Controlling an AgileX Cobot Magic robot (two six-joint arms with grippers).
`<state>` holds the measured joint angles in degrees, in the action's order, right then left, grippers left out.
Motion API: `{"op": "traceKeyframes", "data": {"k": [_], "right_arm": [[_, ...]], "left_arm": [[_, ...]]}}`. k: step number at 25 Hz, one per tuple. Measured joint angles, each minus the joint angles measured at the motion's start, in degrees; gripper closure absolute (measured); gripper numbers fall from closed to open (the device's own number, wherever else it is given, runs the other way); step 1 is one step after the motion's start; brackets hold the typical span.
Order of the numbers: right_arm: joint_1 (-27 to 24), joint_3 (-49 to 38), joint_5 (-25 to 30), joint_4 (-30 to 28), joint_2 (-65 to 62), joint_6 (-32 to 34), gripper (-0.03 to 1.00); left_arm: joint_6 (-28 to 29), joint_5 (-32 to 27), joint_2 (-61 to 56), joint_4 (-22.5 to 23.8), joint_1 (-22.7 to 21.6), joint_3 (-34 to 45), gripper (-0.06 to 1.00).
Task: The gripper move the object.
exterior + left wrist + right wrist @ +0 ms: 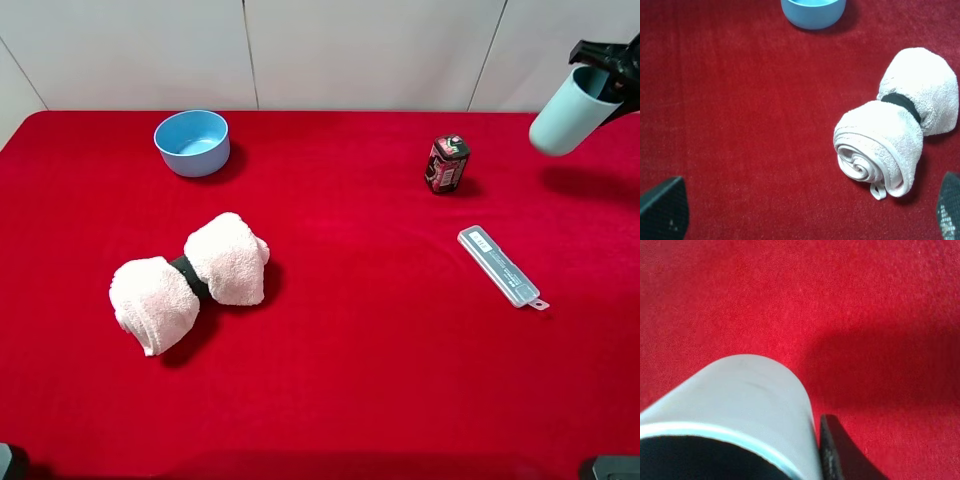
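Grips the tumbler at its open end with the right claw, one dark finger pressed flat against the pale teal wall. Holds it in the air above the far right corner of the counter, touching nothing, with a shadow on the red cloth beneath.

Tilts the long axis: mouth up inside the claw toward the far right corner, closed base slanting down toward the middle of the counter. Calls, as a judgement, for carrying and righting before any set-down, base first. Falls to the right arm alone.

Keeps the left claw well apart, by the near left corner, fingers spread wide over bare cloth with nothing between them, near the white towel roll.

Shows only a dark mouth on the tumbler in the right wrist view; cannot tell what, if anything, is inside. Leaves the light-blue bowl near the far left corner upright and seemingly empty. Leaves the small dark can and the clear plastic case lying between the middle and the right edge.
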<state>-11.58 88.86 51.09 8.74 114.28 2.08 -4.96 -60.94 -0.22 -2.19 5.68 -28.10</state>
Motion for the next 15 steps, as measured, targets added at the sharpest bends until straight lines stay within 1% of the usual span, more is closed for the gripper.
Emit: {"op": "traceKeyframes", "data": {"k": [9,12,15], "right_arm": [[0.2,0.1,6.5,-0.2,-7.2,0.0,0.94],[1.7,0.1,7.5,-1.1,-8.9,0.0,0.94],[4.9,0.1,8.9,-1.9,-10.2,0.0,0.94]], "left_arm": [[0.0,0.0,0.0,0.0,0.0,0.0,-0.04],[0.0,0.0,0.0,0.0,0.0,0.0,-0.04],[0.0,0.0,0.0,0.0,0.0,0.0,-0.04]]}}
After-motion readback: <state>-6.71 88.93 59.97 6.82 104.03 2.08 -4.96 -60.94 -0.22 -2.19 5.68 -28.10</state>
